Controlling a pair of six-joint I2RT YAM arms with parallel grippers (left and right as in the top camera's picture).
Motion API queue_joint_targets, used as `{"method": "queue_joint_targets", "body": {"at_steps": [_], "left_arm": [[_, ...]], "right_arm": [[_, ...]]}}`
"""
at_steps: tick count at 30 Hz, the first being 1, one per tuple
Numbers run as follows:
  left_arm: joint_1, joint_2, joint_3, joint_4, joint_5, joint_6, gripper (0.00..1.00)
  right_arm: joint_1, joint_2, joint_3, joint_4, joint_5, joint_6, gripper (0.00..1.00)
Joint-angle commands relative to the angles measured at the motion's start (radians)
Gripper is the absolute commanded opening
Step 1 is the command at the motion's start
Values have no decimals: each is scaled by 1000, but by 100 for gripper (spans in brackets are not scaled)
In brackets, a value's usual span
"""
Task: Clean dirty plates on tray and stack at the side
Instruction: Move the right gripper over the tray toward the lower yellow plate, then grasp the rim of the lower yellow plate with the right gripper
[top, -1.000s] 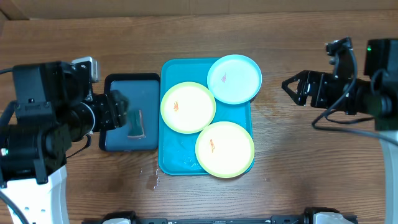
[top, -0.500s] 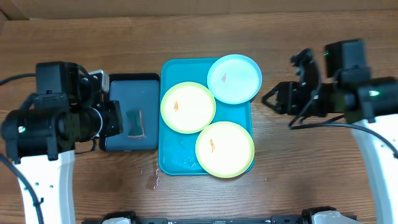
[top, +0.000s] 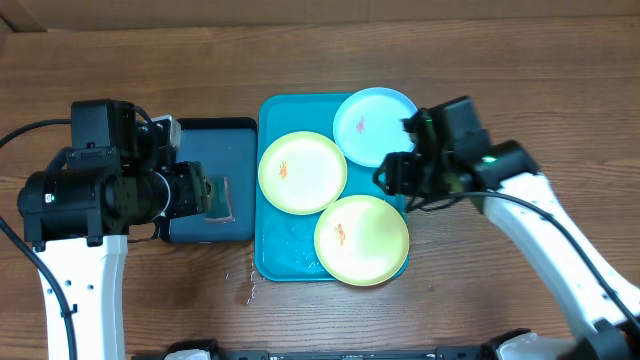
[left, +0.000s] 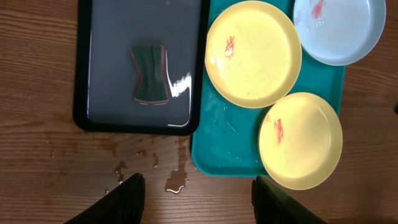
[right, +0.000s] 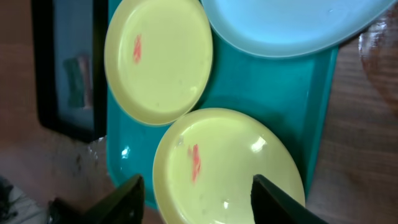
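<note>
Turquoise tray (top: 280, 240), two yellow plates (top: 302, 172) (top: 361, 240), one blue plate (top: 365, 125), both end effectors (left: 198, 182) (right: 196, 180) spread

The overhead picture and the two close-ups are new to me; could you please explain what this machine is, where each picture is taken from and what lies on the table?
It is a robot with two arms at a wooden table. One picture looks straight down from above; the other two come from cameras on the wrists, so the dark shapes at their lower edges are the left gripper and the right gripper. Both are open and hold nothing. A turquoise tray carries two yellow plates and a blue plate, each with a small red smear. Beside it, a dark tray holds a green sponge.
</note>
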Motion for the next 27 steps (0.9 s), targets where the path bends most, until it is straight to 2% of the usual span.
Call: {"method": "queue_joint_targets", "body": {"at_steps": [1, 6, 15, 22, 27], "left_arm": [[-7, 6, -11, 3, -2, -7, 58], [-7, 6, -11, 2, -3, -6, 63], [-7, 15, -11, 7, -22, -7, 62], [-7, 30, -11, 11, -22, -34, 60], [-7, 36, -11, 10, -31, -33, 57]], "right_arm": [[53, 77, -5, 85, 86, 26, 49], [122, 172, -5, 207, 108, 26, 36], [184, 211, -5, 288, 249, 51, 36], [184, 213, -21, 318, 272, 51, 37], [184, 213, -69, 404, 287, 51, 36]]}}
